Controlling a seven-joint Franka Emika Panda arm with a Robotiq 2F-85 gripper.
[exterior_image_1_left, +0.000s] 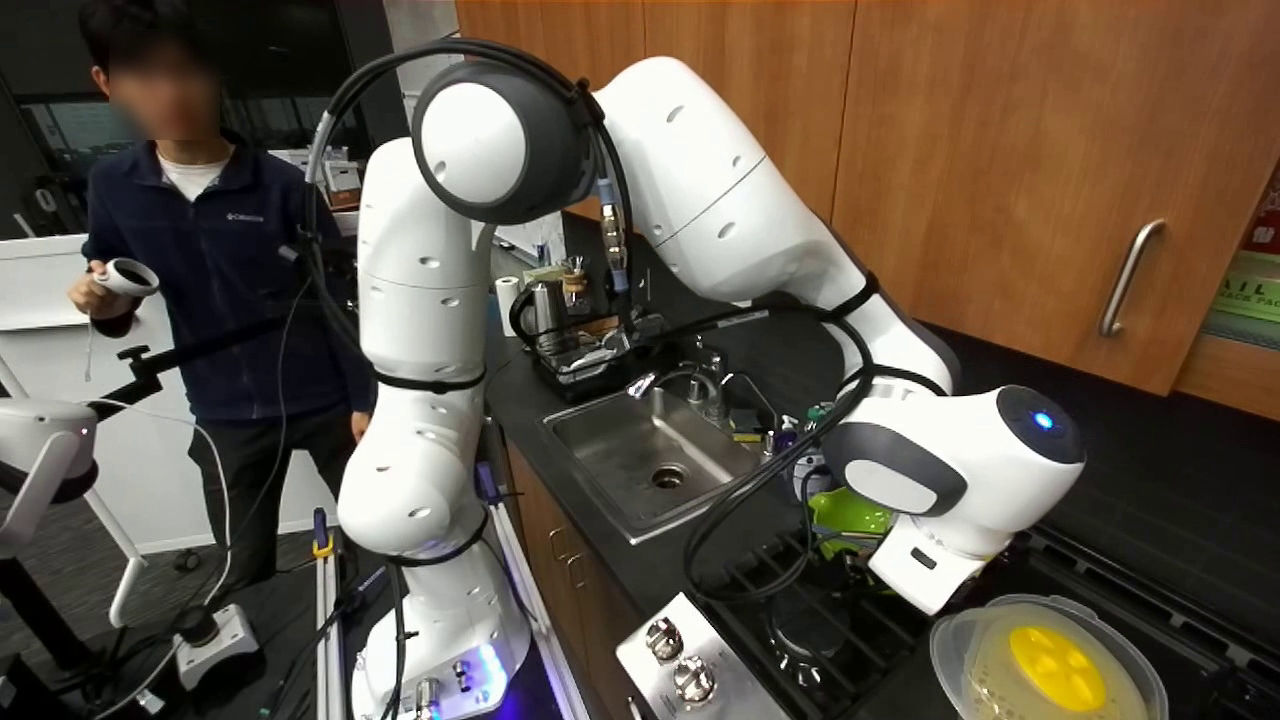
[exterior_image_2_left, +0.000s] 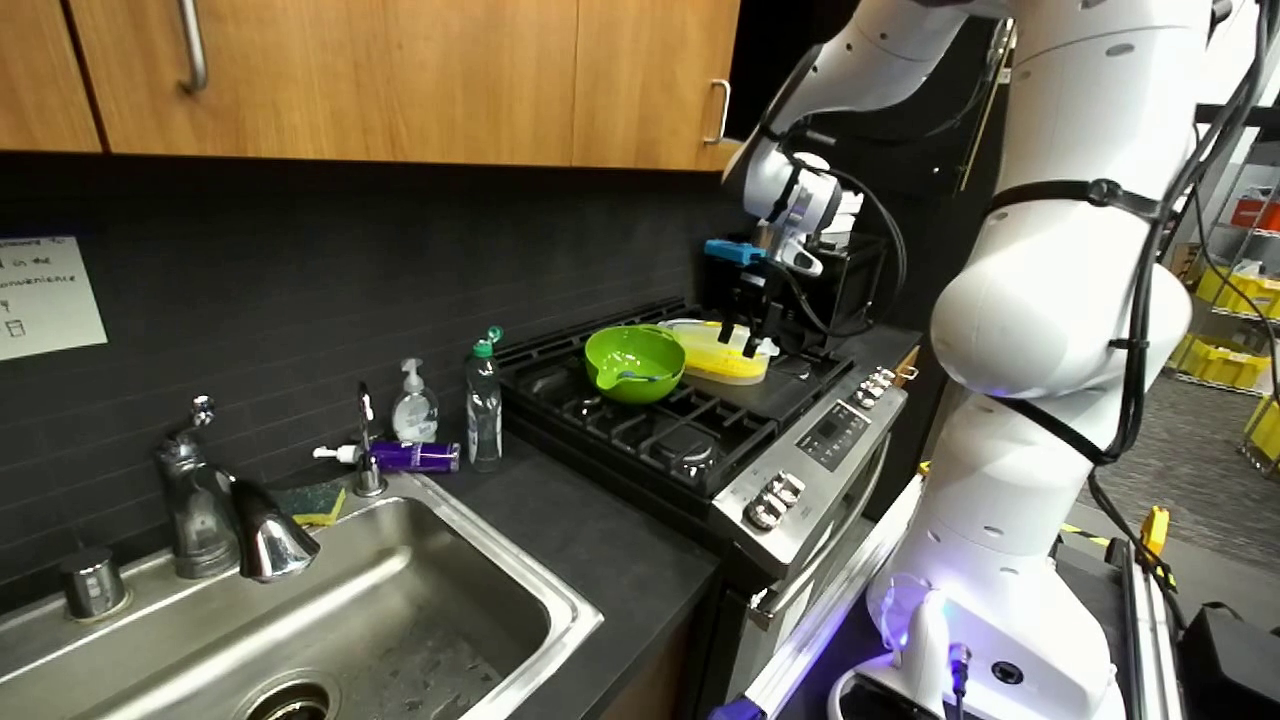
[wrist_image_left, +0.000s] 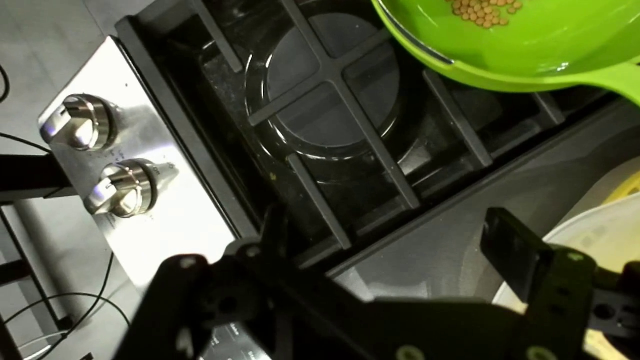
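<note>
Robotiq gripper (wrist_image_left: 384, 220): fingers (wrist_image_left: 512, 250) parted wide | translucent plastic container (exterior_image_1_left: 950, 655): set on gas range (exterior_image_2_left: 775, 400), overlapped by one finger in wrist view, contact cannot be told | lime-green spouted bowl (exterior_image_2_left: 638, 391): rested on burner grate (wrist_image_left: 327, 70), tan pellets (wrist_image_left: 482, 12) seen inside | stainless-steel sink (exterior_image_2_left: 420, 585): placed well apart

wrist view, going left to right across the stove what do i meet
Two silver knobs → burner → green bowl with small brown pieces in it.
</note>
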